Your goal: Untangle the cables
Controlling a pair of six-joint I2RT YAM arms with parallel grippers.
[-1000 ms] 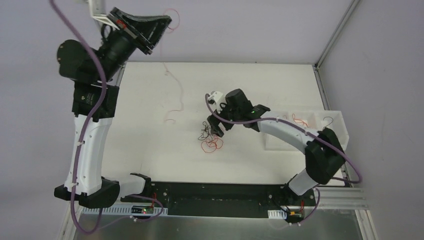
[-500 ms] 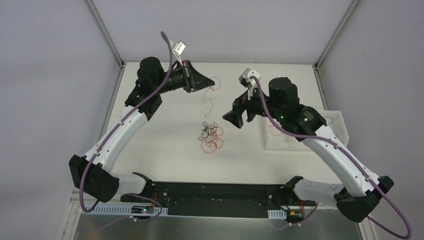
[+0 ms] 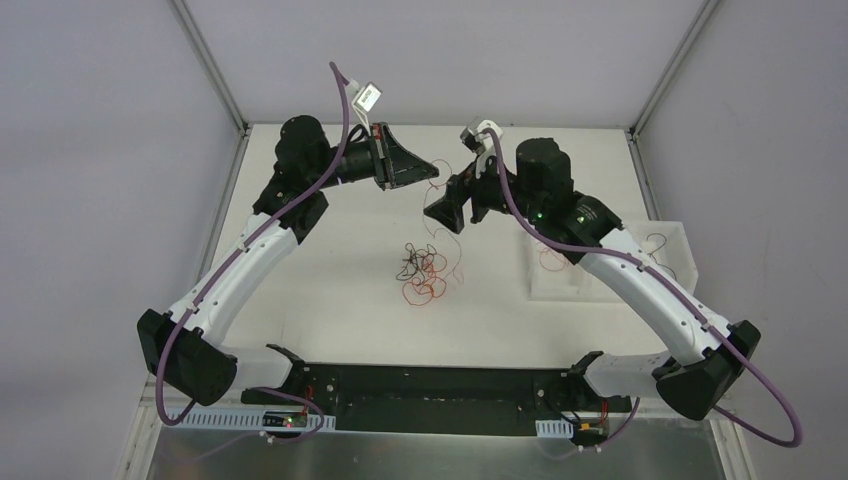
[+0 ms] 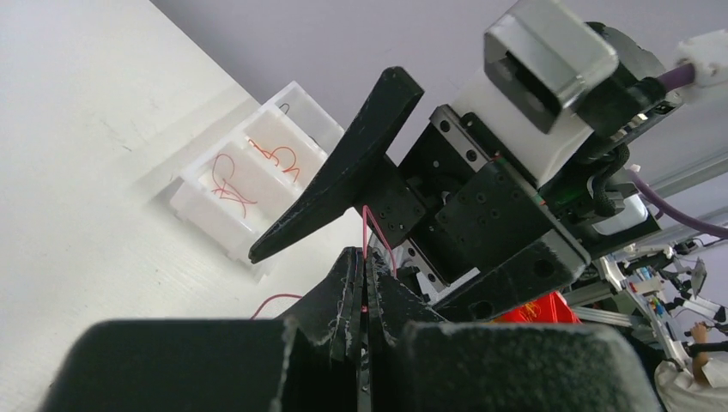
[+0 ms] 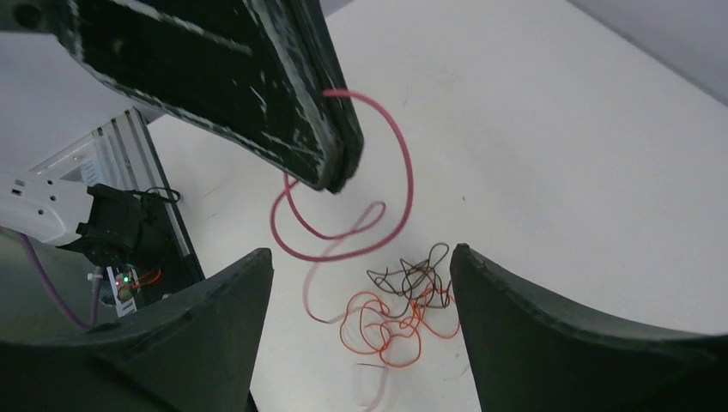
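**Left jaws pinching one red strand, right jaws wide open facing it**

- Left jaws: clamped tight on a single thin red-orange wire strand [image 4: 371, 230], held up above the white tabletop [image 3: 330, 250].
- The strand leaves the left tips, curls into a loose loop [image 5: 403, 172] and hangs down. Can't tell whether its lower end reaches the wad.
- Right jaws: spread wide and holding nothing, pointed at the left tips from close by. In the right wrist view the loop hangs in the gap beyond the two black fingers [image 5: 215, 335], clear of both.
- Remaining cables: a small wad of thin red-orange and black wires [image 3: 425, 272] lies mid-tabletop, below both jaws.
- Clear plastic divided tray [image 4: 210, 225] sits at the right edge of the tabletop, with loose red strands in its compartments.
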